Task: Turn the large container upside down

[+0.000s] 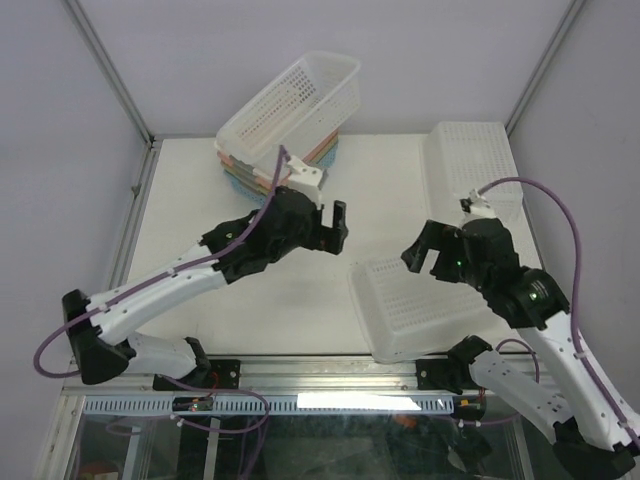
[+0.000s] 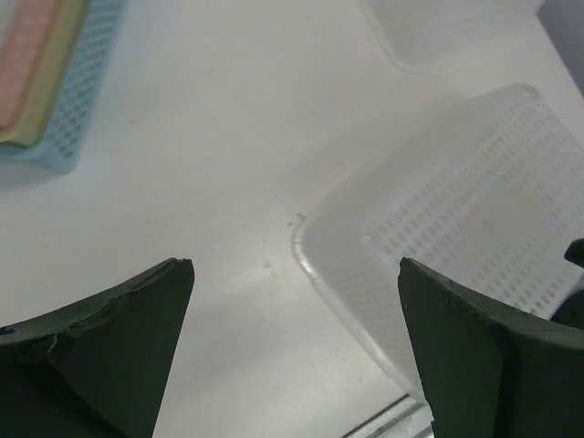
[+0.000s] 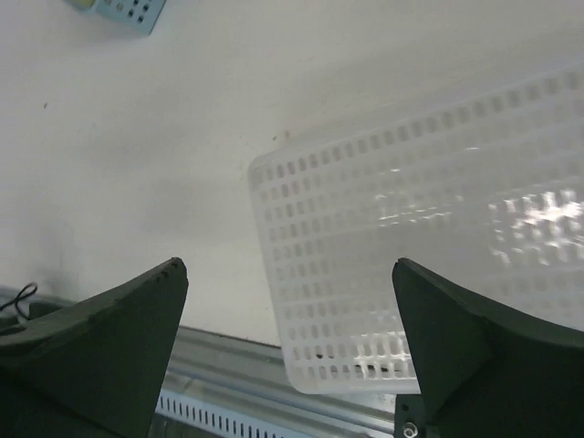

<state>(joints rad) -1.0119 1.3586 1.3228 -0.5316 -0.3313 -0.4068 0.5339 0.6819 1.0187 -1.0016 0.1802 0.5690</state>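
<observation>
The large white perforated container (image 1: 415, 305) lies bottom-up on the table at the near edge, right of centre. It shows in the left wrist view (image 2: 456, 219) and the right wrist view (image 3: 438, 237). My left gripper (image 1: 335, 228) is open and empty, hovering above the table just left of the container's far corner; its jaws (image 2: 295, 265) stand wide apart. My right gripper (image 1: 428, 255) is open and empty, well above the container's left part; its jaws (image 3: 288, 265) stand wide.
A second white basket (image 1: 470, 165) lies bottom-up at the back right. A third white basket (image 1: 295, 100) leans tilted on a stack of coloured trays (image 1: 250, 175) at the back centre. The metal rail (image 1: 320, 375) runs along the table's near edge.
</observation>
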